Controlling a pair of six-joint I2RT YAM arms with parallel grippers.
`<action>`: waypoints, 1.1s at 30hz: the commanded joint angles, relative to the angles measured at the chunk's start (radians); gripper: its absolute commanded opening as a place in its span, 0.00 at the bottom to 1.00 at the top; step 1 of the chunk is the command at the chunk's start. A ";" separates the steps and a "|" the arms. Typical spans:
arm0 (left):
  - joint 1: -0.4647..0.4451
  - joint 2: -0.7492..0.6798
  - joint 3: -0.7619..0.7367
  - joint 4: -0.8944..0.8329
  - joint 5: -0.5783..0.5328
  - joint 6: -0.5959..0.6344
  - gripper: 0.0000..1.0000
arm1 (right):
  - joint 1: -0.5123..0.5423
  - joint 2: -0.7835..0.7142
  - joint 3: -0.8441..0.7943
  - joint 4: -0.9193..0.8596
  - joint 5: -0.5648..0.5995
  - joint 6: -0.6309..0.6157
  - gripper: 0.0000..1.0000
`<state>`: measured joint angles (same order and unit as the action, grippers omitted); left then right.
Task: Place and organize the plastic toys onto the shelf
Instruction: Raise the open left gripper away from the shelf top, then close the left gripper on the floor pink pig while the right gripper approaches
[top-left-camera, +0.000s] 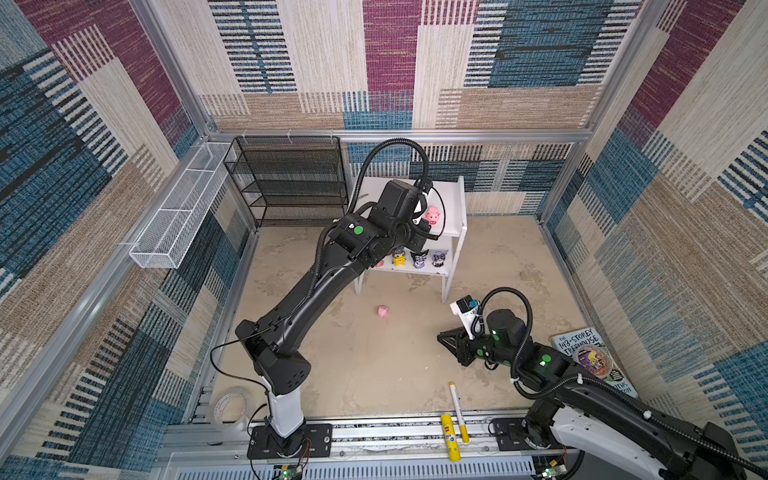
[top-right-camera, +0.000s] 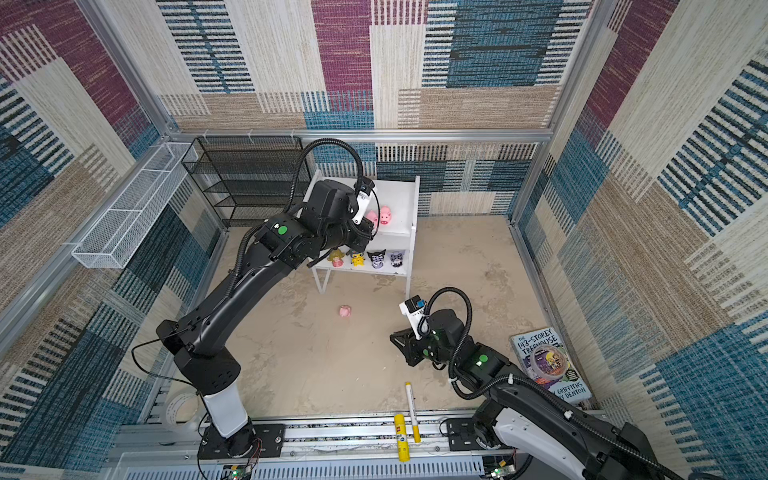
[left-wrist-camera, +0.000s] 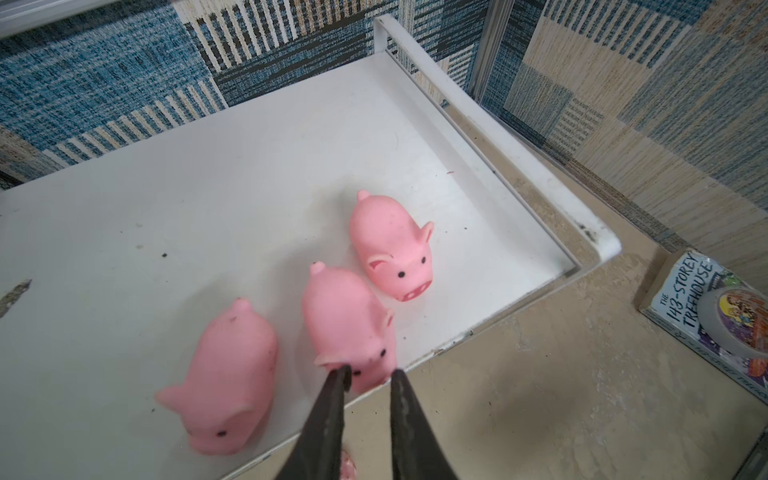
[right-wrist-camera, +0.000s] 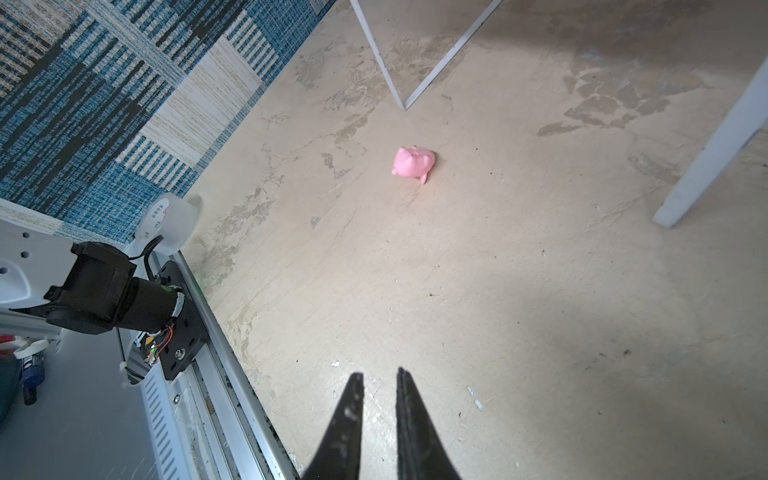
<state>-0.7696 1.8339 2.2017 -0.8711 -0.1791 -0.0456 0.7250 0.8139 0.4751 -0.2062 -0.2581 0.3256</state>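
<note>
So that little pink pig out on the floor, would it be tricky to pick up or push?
Probably light: the pig is small beside the shelf leg. It looks tipped over, and its rounded body seems apt to roll or skid if nudged. Its smooth, curved skin might slip between the narrow fingers, so a grip across the body seems safest.

Bold hand-lettered words "THE 143-STOREY TREEHOUSE" run across the pale blue cover of a book (top-right-camera: 536, 341) lying on the floor (top-right-camera: 457, 270) by the right wall, legible in both top views and the left wrist view. Near its lower edge, the partly covered names "GRIFFITHS" and "DENTON". Print on the yellow tube (top-right-camera: 401, 436), marker (top-right-camera: 412, 411) and tape roll (right-wrist-camera: 168, 222) is too small to read.
</note>
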 joint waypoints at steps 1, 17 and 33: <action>0.001 0.005 0.022 0.008 -0.009 0.027 0.22 | 0.000 -0.005 -0.001 0.013 0.009 0.012 0.19; -0.041 -0.384 -0.385 0.017 0.046 0.005 0.58 | 0.000 -0.016 0.002 0.029 -0.002 -0.006 0.31; -0.057 -0.700 -1.401 0.512 0.094 -0.255 0.73 | 0.002 0.195 0.028 0.167 -0.016 -0.006 0.75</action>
<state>-0.8318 1.1091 0.8574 -0.5449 -0.0761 -0.2302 0.7265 0.9859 0.4885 -0.0975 -0.2852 0.3138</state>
